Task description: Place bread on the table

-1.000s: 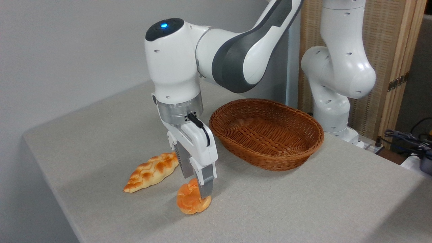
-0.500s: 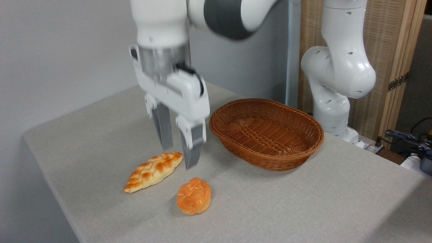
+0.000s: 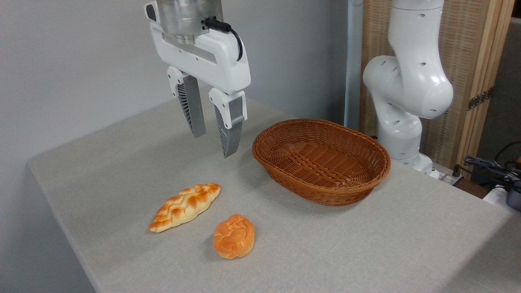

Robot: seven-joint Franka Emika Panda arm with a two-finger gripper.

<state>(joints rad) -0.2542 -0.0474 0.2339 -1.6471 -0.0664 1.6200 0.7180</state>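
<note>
Camera view: bread (image 3: 234, 236) lying on tabletop (image 3: 366, 244) near-left of basket (image 3: 321, 160), braided loaf (image 3: 185, 206) just left of it, tool (image 3: 211, 138) parted wide, empty, hovering left of basket.

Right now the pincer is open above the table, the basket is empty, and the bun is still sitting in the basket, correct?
Not quite. The camera view shows the bun lying on the table, in front of the empty basket, beside the braided loaf. The pincer is open above the table.
</note>
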